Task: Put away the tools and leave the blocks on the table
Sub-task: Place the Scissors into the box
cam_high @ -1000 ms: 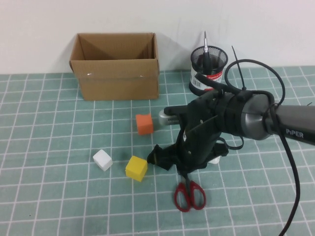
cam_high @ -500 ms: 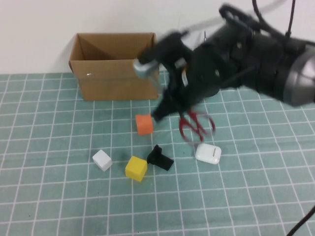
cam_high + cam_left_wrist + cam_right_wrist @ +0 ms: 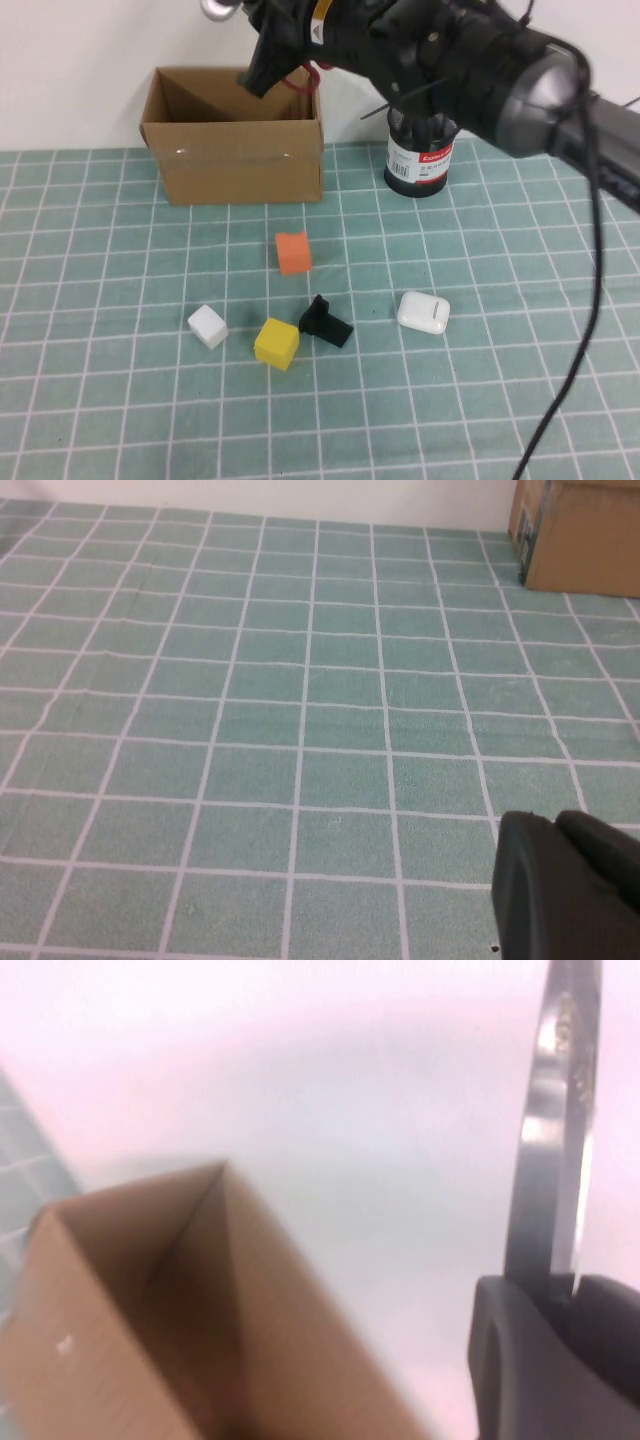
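- Cardboard box (image 3: pixel 235 135) open-topped at the back of the table (image 3: pixel 100 400), against the wall; a corner of it also shows in the left wrist view (image 3: pixel 580 535).
- Black mesh cup (image 3: pixel 420 150) with a white label stands just right of the box, partly hidden behind the right arm.
- White rounded case (image 3: pixel 424 311) lies on the mat right of centre; small black angular piece (image 3: pixel 325 322) just left of it, next to the yellow block (image 3: pixel 277 342).
- Orange block (image 3: pixel 293 252) sits mid-table; white block (image 3: pixel 208 325) left of the yellow one. All three apart from each other.
- Right gripper (image 3: pixel 285 50) is raised above the box's right rear corner, clamped on the scissors (image 3: pixel 305 78); red handle loops peek out under it.
- Right wrist view: steel blade (image 3: pixel 555 1120) sticks out past the dark finger (image 3: pixel 555 1360), box opening below.
- Left gripper (image 3: pixel 565 885): only a dark tip shows low over bare mat; can't tell its opening.
- Screwdriver not visible anywhere.
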{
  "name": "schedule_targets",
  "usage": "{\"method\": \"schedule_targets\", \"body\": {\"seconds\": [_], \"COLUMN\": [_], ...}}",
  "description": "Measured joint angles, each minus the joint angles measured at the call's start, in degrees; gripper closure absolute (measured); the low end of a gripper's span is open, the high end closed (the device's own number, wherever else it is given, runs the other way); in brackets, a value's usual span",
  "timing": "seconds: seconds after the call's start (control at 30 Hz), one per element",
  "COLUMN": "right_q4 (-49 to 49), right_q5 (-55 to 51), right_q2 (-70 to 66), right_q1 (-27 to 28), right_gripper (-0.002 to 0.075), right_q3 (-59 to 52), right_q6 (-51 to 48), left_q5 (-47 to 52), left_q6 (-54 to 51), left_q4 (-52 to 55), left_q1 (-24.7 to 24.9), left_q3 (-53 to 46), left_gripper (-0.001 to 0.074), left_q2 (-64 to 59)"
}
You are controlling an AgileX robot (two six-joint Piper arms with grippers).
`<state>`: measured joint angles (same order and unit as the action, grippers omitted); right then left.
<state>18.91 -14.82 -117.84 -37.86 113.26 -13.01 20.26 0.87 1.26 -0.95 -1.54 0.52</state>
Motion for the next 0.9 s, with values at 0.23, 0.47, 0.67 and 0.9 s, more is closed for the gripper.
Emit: {"method": "schedule_targets", "body": {"seconds": [0.23, 0.47, 0.67, 0.9], "right_q4": [0.42, -0.83, -2.29, -4.32], "right_q5": [3.70, 3.79, 3.79, -0.02], "right_q2": [-9.58, -15.88, -16.75, -16.75], "right_q1": [0.45, 0.45, 0.45, 0.45], "right_gripper": [0.0731, 0.0678, 0.0676, 0.0496], "right_q3": [6.10, 11.26, 12.15, 12.29], "right_q6": [-5.05, -8.67, -10.69, -10.97], "left_q5": [0.00, 0.00, 0.00, 0.00], "left_q6": [0.00, 0.00, 0.00, 0.00], "left_q4": [0.00, 0.00, 0.00, 0.00], "left_q1": [0.00, 0.00, 0.00, 0.00], "left_q3": [0.00, 0.00, 0.00, 0.00], "left_gripper": [0.0739, 0.0739, 0.0739, 0.0739], "left_q2": [0.00, 0.00, 0.00, 0.00]}}
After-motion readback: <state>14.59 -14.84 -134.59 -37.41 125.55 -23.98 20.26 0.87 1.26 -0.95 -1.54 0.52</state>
